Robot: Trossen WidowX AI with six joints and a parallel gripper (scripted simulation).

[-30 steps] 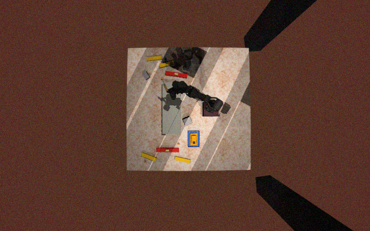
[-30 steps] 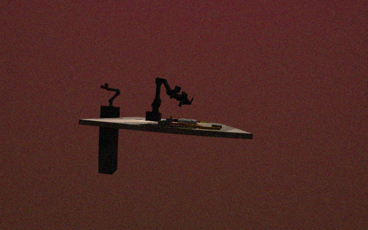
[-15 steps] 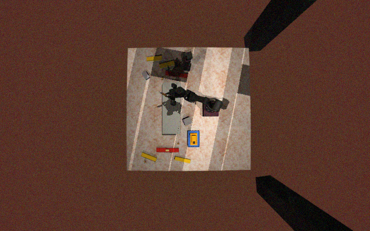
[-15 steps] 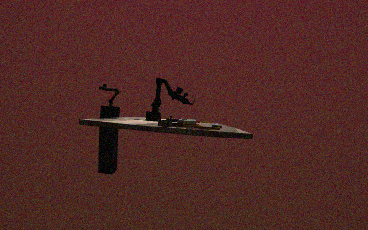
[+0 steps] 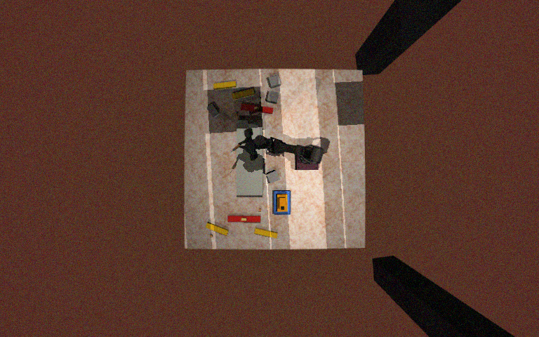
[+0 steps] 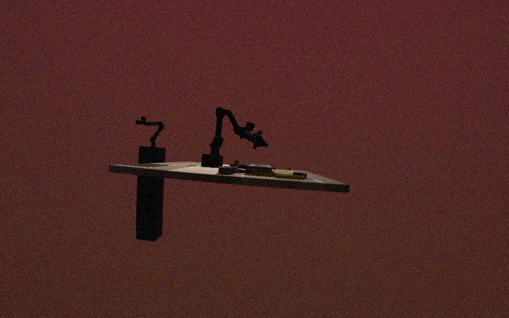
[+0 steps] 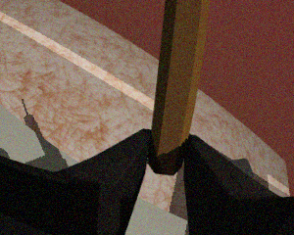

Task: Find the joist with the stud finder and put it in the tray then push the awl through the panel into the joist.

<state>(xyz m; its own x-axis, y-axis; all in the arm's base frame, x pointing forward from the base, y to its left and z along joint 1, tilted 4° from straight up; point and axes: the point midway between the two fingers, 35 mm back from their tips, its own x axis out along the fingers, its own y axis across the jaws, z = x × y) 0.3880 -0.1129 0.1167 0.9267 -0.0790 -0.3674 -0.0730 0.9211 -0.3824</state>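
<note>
My gripper (image 5: 241, 146) (image 6: 265, 144) (image 7: 169, 140) is shut on the awl's wooden handle. The awl (image 5: 236, 147) (image 7: 177, 73) is held high above the table, near the left edge of the panel in the top view; its metal tip is out of the wrist view. The pale grey-green floor panel (image 5: 249, 183) lies under the wrist, partly hidden by the arm and its shadow. The orange stud finder (image 5: 283, 199) (image 6: 236, 161) sits in the blue tray (image 5: 288, 203), below and right of the panel in the top view. The joist is hidden; I cannot make out any hole.
A red level (image 5: 267, 110) lies beyond the panel's upper end, another red level (image 5: 234, 218) beyond its lower end. Several yellow bars and grey blocks lie around. One grey block (image 5: 272, 177) is close to the panel's right side. Moving shadows cross the table.
</note>
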